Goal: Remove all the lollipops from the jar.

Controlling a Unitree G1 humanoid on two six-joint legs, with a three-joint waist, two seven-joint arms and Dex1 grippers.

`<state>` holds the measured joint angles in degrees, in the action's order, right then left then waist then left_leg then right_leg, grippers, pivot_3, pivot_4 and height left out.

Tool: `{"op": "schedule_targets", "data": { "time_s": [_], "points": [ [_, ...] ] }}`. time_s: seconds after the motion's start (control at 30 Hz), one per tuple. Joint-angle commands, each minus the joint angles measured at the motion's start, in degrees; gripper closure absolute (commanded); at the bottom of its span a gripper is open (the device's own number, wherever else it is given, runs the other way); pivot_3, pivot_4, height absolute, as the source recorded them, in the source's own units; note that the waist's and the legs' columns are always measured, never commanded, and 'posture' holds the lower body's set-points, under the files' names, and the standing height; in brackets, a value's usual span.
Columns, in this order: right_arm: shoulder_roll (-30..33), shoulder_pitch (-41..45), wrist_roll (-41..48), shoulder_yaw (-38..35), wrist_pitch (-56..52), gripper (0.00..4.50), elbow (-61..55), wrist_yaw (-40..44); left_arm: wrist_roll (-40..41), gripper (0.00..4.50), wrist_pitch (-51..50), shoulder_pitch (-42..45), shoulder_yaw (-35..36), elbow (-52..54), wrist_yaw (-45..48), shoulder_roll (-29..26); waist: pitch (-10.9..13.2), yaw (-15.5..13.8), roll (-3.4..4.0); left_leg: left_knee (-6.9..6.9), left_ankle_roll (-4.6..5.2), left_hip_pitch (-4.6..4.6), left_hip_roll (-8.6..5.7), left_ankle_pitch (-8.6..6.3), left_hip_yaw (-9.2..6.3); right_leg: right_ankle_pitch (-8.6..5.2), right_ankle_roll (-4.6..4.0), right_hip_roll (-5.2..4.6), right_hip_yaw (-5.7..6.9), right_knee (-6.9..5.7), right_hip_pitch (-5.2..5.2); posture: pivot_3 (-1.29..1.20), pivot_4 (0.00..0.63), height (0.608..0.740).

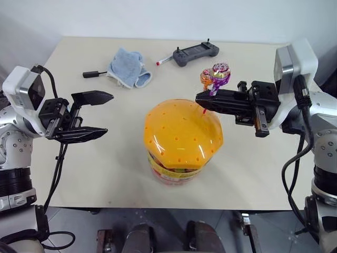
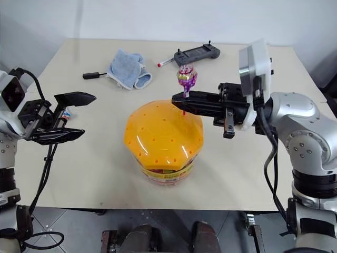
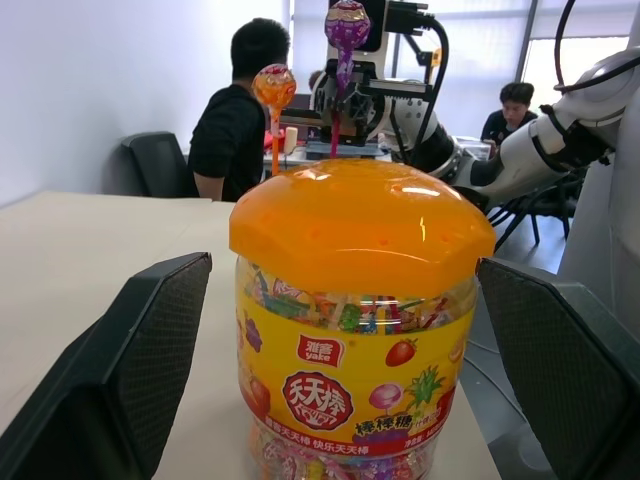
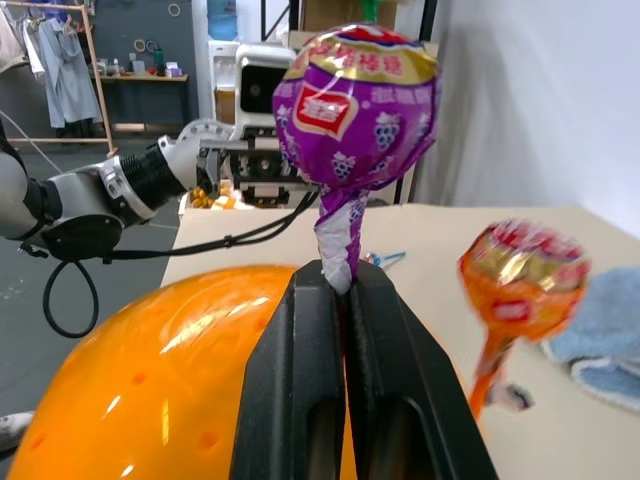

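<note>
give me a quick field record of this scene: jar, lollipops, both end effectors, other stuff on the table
jar: upright mid-table, orange lid on
purple lollipop: clamped just under its head by the right end effector, above the lid
orange lollipop: standing up from the lid beside the purple one
right end effector: shut on the purple lollipop
left end effector: open, empty, beside the jar
table: blue cloth, grey controller, red-tipped pen, small black tool at the far side

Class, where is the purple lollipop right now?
The purple lollipop is above the jar's orange lid, pinched by the right tool, beside the orange lollipop.
</note>
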<state>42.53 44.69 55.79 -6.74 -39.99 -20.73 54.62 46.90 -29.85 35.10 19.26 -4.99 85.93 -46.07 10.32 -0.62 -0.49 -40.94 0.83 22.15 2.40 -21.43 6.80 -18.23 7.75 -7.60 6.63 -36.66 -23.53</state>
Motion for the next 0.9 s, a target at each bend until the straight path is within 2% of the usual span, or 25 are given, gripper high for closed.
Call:
{"op": "schedule_targets", "data": {
  "time_s": [0.03,0.23,0.4,0.53,0.63,0.73,0.9],
  "points": [
    [0.9,3.7,1.4,-4.2,1.1,4.46,1.0,0.0,1.0,0.0,1.1,0.8,0.8,0.1,1.7,-1.0,0.0,0.1,0.0,0.0,0.0,0.0,0.0,0.0,-0.01,0.0,0.0,0.0,0.01,0.0,0.0,0.0,0.15,0.74],
    [6.3,7.4,0.9,-10.8,0.2,4.46,4.3,-1.9,0.9,0.0,1.1,1.5,0.6,-2.7,4.3,-3.0,0.0,0.5,0.0,0.01,0.0,0.02,0.0,0.0,-0.03,0.0,0.0,-0.01,0.03,0.01,-0.01,0.0,0.15,0.74],
    [14.0,5.4,-5.4,-13.7,0.3,4.46,9.5,-3.2,0.0,0.0,2.4,2.2,-0.8,-6.3,6.5,-4.9,0.0,0.8,0.01,0.07,0.0,0.02,0.0,0.0,0.02,0.0,0.0,-0.02,0.03,0.02,-0.03,0.0,0.15,0.74],
    [22.9,-3.0,-10.8,-13.8,-4.3,4.46,14.0,-1.4,0.4,0.0,4.3,1.9,-3.1,-7.8,6.6,-6.8,0.0,0.5,0.01,0.09,0.01,0.03,0.01,-0.01,0.05,0.0,0.0,-0.04,0.01,0.02,-0.05,0.0,0.15,0.74],
    [31.5,-19.4,-16.8,-9.5,-7.9,4.46,15.6,4.8,0.9,0.0,5.1,0.0,-3.6,-7.1,6.6,-8.7,0.0,0.5,0.0,0.07,0.07,0.07,-0.03,-0.05,0.05,0.0,0.0,-0.08,0.02,0.07,-0.04,0.0,0.15,0.74],
    [30.2,-25.8,-20.3,-9.0,-8.0,4.46,18.6,1.5,1.9,0.0,6.0,-1.9,-4.1,-6.8,6.6,-10.6,0.0,0.8,0.01,0.08,0.08,0.07,-0.02,-0.05,0.11,0.0,0.0,-0.07,0.01,0.07,-0.07,0.0,0.15,0.74],
    [26.7,-28.1,-26.7,-3.8,-9.9,4.46,23.7,-4.2,3.6,0.0,5.3,-3.1,-3.1,-5.7,6.6,-11.6,0.0,1.0,0.03,0.03,0.06,0.05,0.08,-0.04,0.22,0.0,0.0,-0.03,-0.07,0.04,-0.13,0.0,0.15,0.74]
  ]
}}
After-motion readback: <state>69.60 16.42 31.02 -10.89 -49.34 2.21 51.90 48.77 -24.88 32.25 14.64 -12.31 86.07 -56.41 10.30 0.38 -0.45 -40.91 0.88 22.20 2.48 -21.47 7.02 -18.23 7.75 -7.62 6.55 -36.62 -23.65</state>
